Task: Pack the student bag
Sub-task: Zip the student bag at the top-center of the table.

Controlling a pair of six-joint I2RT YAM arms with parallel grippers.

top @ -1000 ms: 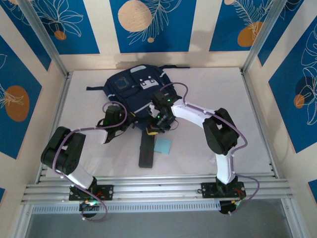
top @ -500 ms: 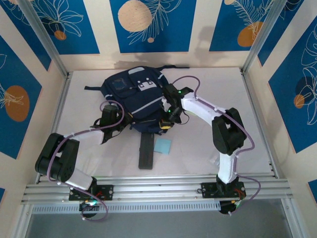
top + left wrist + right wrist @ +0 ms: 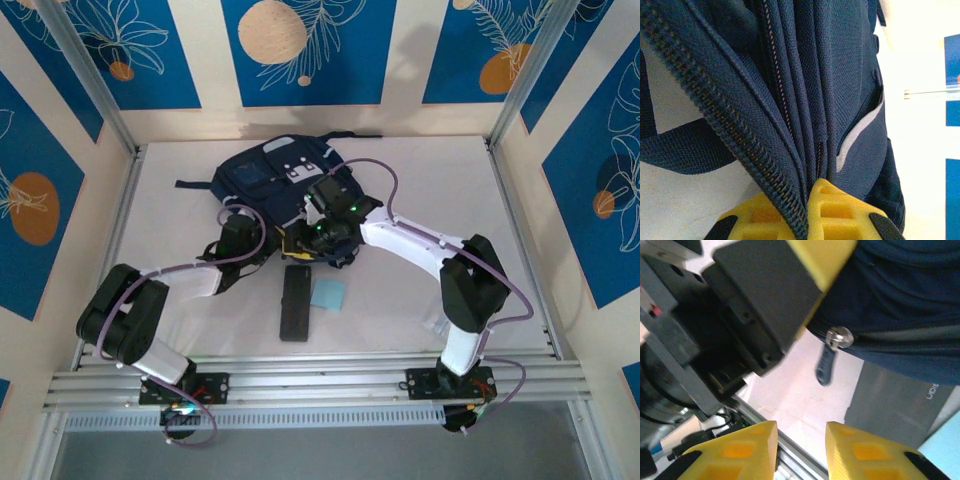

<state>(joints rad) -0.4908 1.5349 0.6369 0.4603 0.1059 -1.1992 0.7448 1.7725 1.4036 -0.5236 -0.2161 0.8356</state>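
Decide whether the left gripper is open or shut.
The left gripper is shut on the bag: its yellow fingers pinch a zipper edge between them, no gap showing.

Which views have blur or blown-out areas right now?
Left wrist: the navy fabric backpack and its zip teeth are sharp, but the background at the right washes out to white. Right wrist: the close black housing is soft and blurred, and the dark zip pull is clearer. Top external: even light, with a faint shadow on the back wall.
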